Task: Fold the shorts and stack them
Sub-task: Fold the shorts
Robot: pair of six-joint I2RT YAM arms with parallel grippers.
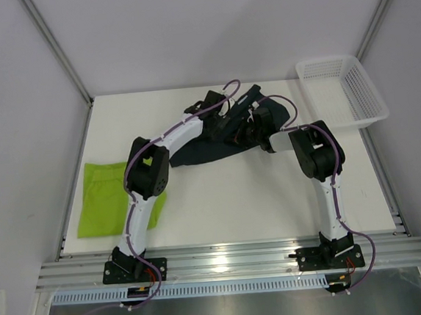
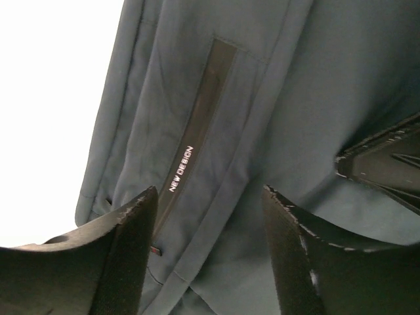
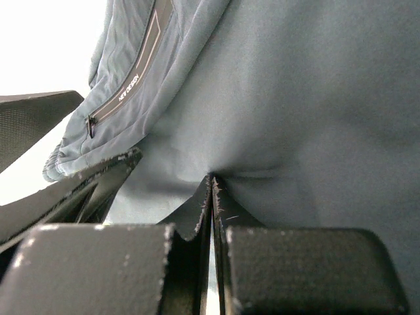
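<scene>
The right pincer (image 3: 212, 180) has its fingers pressed together on a puckered fold of the navy shorts (image 3: 315, 98). Just beside it, the left pincer (image 2: 209, 197) has its fingers apart with nothing between them, and hangs above the same cloth by a dark zip pocket (image 2: 200, 125) printed "NEW DESIGN". The navy shorts lie crumpled toward the far edge of the tabletop (image 1: 236, 199), right of its middle. The green shorts (image 1: 110, 196) lie flat at the left edge, towards the near corner. A white basket (image 1: 368, 103) sits at the far right corner.
</scene>
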